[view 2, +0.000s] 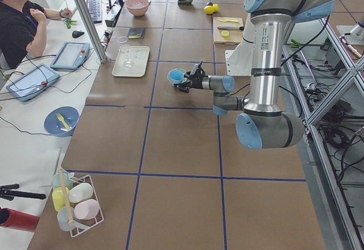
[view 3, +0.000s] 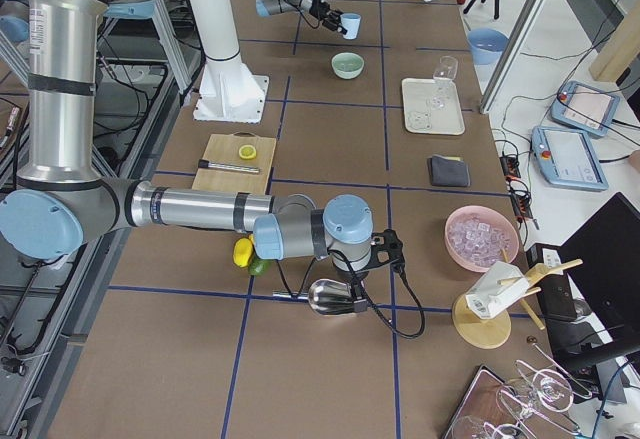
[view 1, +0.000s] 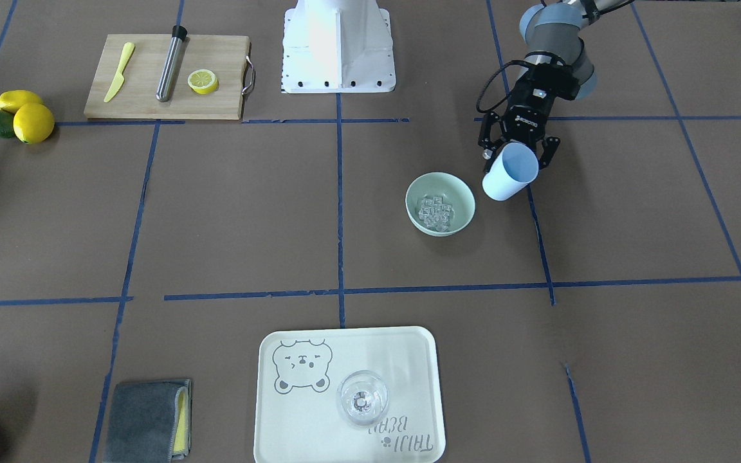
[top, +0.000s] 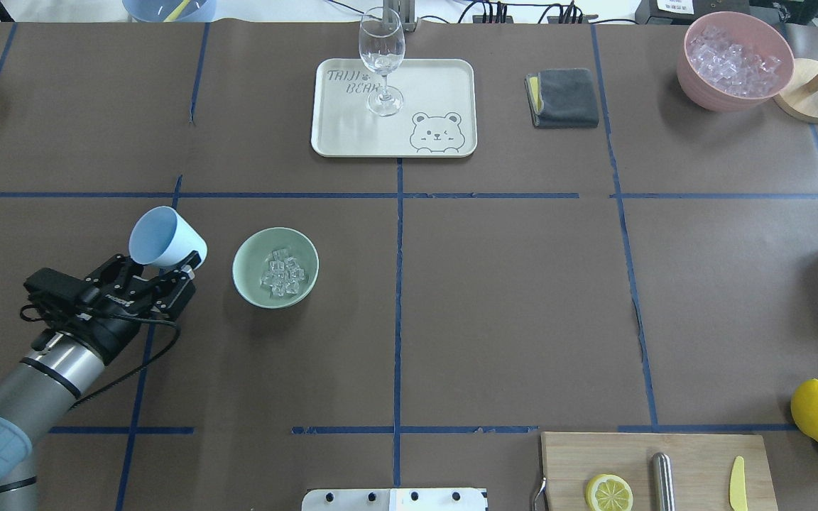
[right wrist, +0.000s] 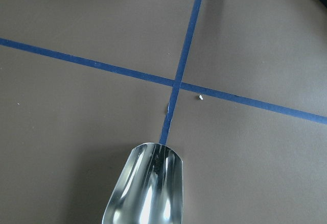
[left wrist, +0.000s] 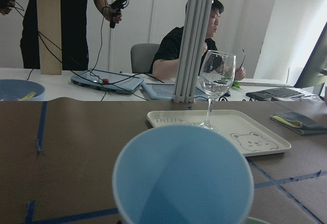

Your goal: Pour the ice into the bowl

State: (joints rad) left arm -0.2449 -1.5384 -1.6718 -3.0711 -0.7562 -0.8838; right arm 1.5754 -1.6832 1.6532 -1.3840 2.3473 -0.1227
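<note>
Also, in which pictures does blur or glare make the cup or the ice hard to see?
Left wrist view: the blue cup is very close and soft, while the wine glass behind is sharper. Right wrist view: bright streaks of glare on the metal scoop. Overhead view: even light; the ice in the green bowl shows clearly.

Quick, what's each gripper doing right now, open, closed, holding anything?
Left gripper: shut on the blue cup, tilted beside the bowl.
Right gripper: cannot tell; a metal scoop shows right under its wrist camera.
</note>
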